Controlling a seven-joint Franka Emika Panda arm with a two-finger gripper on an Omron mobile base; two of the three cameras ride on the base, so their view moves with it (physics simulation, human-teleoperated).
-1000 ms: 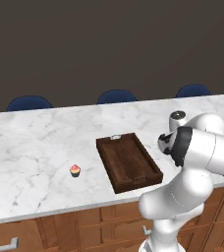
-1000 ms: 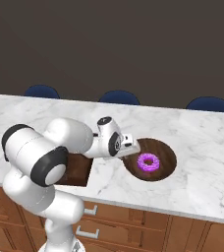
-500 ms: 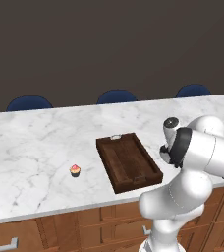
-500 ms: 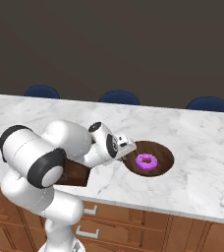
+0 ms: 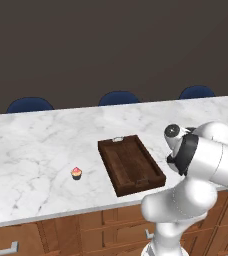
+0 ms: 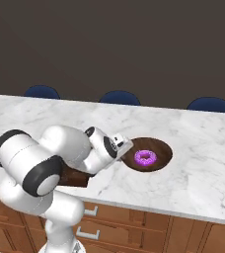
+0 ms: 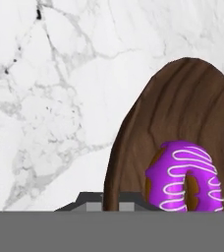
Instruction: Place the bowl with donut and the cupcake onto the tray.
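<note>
Tool (image 6: 127,144) at near rim of bowl (image 6: 159,148); donut (image 6: 145,157) inside, just beyond; tool opening unclear; bowl lifted off bench (image 6: 203,163).

Round dark brown wood-grain bowl (image 7: 182,118); purple-frosted ring donut (image 7: 185,179) with white stripes; white grey-veined marble counter (image 7: 50,98); pink-and-yellow-topped cupcake (image 5: 76,173).

Bench (image 5: 31,145): white veined marble, smooth. Tray (image 5: 131,164) and bowl (image 6: 161,148): dark grained wood, matt. Donut (image 6: 145,157): glossy purple frosting.
</note>
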